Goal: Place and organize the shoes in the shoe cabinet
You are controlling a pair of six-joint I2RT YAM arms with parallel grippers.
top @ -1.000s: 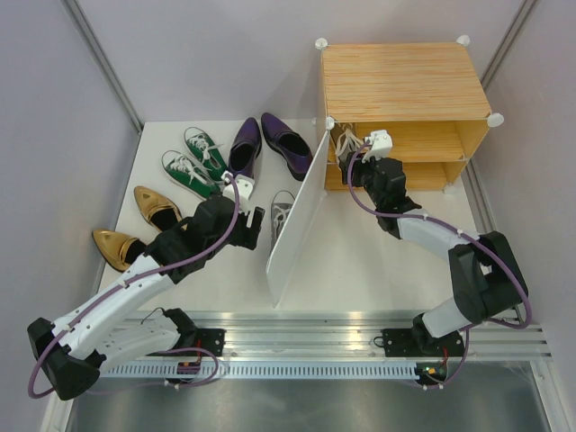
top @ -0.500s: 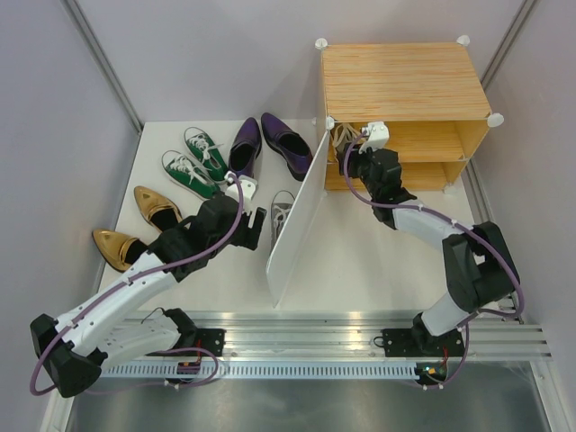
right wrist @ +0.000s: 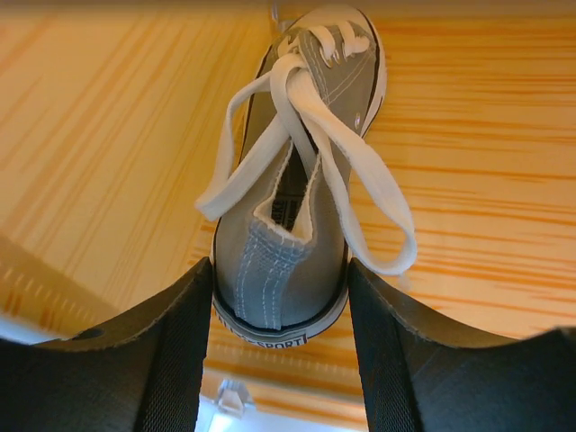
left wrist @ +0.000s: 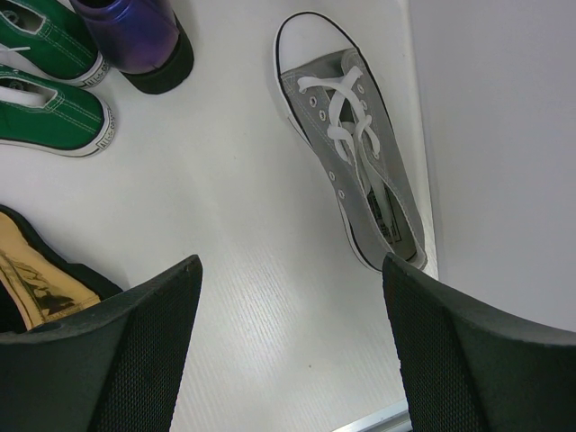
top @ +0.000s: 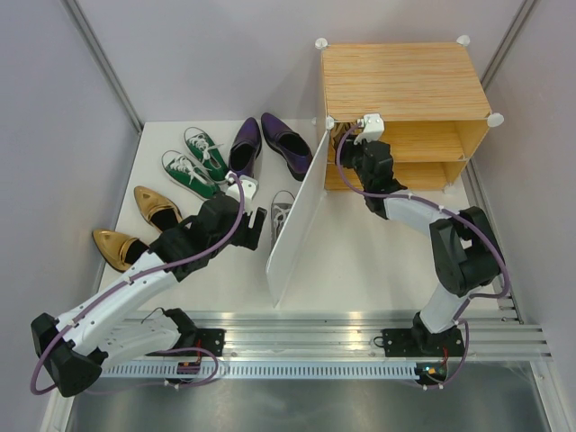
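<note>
The shoe cabinet point(top: 405, 81) stands at the back right with its white door panel point(top: 297, 211) swung open. My right gripper point(top: 353, 142) reaches into the upper shelf. In the right wrist view my right gripper point(right wrist: 279, 301) is shut on the heel of a grey sneaker point(right wrist: 301, 162), toe pointing inward over the bamboo shelf point(right wrist: 486, 180). The other grey sneaker point(top: 281, 214) lies on the table beside the door, and it also shows in the left wrist view point(left wrist: 355, 171). My left gripper point(top: 254, 225) point(left wrist: 288, 297) is open and empty, just left of that sneaker.
Green sneakers point(top: 193, 162), purple dress shoes point(top: 270, 139) and gold pointed shoes point(top: 135, 225) lie on the white table point(top: 360, 261) at the left. The left wrist view shows a green sneaker point(left wrist: 45, 108), a purple heel point(left wrist: 135, 36) and a gold shoe point(left wrist: 36, 288).
My right gripper has moved deeper into the cabinet's upper shelf with the grey sneaker. My left arm has barely moved.
</note>
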